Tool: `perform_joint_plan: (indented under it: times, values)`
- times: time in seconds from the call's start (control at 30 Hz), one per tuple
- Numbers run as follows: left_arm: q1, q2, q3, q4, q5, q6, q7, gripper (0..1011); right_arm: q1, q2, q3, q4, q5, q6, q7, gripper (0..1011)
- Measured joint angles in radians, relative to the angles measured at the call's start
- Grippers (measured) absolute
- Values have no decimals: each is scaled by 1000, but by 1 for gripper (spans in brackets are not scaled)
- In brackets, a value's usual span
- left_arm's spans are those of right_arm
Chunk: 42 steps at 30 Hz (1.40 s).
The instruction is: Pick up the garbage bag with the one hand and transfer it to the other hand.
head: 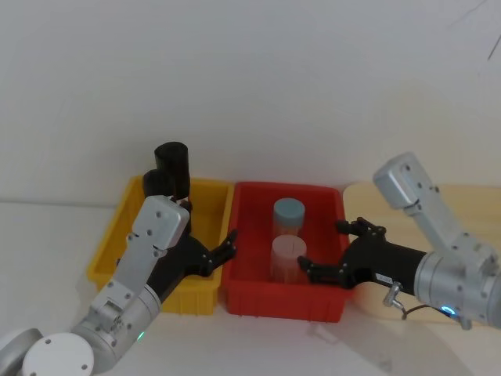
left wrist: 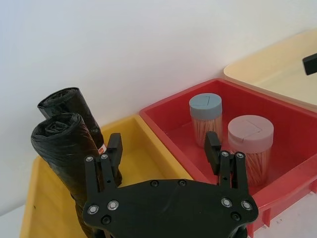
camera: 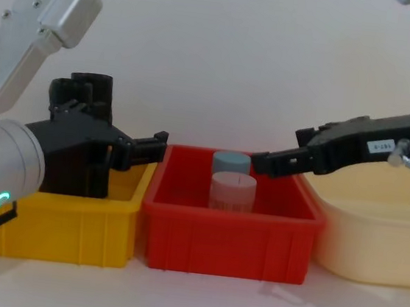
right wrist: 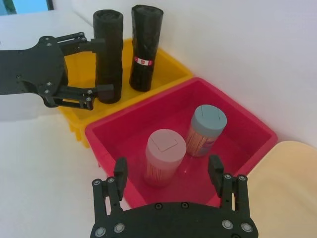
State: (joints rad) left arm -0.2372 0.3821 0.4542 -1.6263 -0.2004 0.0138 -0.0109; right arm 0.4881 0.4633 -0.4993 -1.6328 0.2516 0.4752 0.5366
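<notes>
The bag (right wrist: 109, 54) stands upright in the yellow bin (left wrist: 37, 198), beside the stickered roll (right wrist: 146, 44). The left gripper (left wrist: 163, 143) is wide open, with the bag just outside one finger — it should shift sideways to straddle the bag, then close at mid-height. The right gripper (right wrist: 167, 166) hangs open over the red bin (right wrist: 233, 124).

Lab-like bench, white wall (head: 250, 78), white tabletop (head: 274, 345), yellow bin (camera: 55, 233), red bin (camera: 229, 238)

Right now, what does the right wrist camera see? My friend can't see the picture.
The left hand, open, reaches to the plain black garbage bag standing in a yellow bin beside a stickered roll. Nearer, the open right hand hovers over a red bin holding a pink-lidded jar and a blue-lidded jar.
</notes>
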Motion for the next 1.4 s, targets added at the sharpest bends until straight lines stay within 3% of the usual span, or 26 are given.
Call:
perform_joint_plan:
  times: [0.73,1.4]
  values:
    - [0,0,0,0,0,0,0,1000,149,-48,-116,174,-45,30,48,999]
    - [0,0,0,0,0,0,0,1001,209,-106,-156,299,-71,7,55,999]
